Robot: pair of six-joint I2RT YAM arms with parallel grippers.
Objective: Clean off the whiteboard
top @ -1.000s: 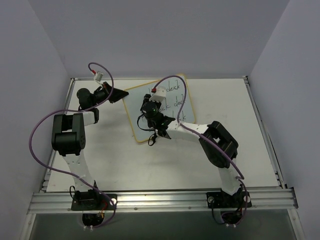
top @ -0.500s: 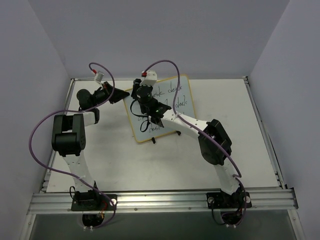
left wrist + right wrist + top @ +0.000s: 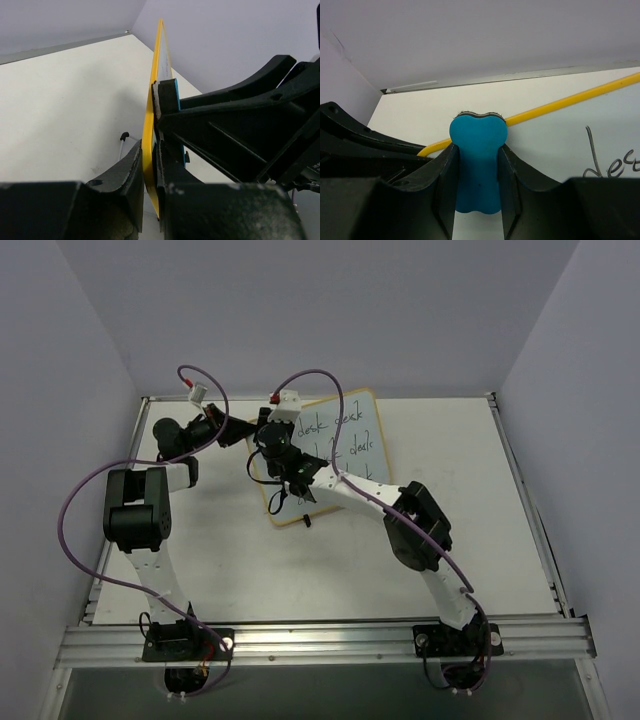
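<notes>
The whiteboard (image 3: 345, 445) with a yellow frame stands tilted at the table's back centre, black handwriting on its right part. My left gripper (image 3: 240, 430) is shut on its left edge; the left wrist view shows the yellow edge (image 3: 148, 135) between the jaws. My right gripper (image 3: 268, 440) is shut on the blue bone-shaped eraser (image 3: 478, 162), which is pressed against the board's upper left corner next to the left gripper. The eraser's edge also shows in the left wrist view (image 3: 169, 92). The right wrist view shows the yellow frame (image 3: 570, 102) and some writing (image 3: 612, 165).
White table (image 3: 480, 540) with a metal rail (image 3: 320, 640) at the near edge. Grey walls enclose the back and sides. Purple cables (image 3: 70, 510) loop off both arms. The board's black clip foot (image 3: 307, 523) rests on the table.
My right gripper has swept the eraser from the board's middle up and left to its upper left corner. The left gripper has held still on the board's edge.
</notes>
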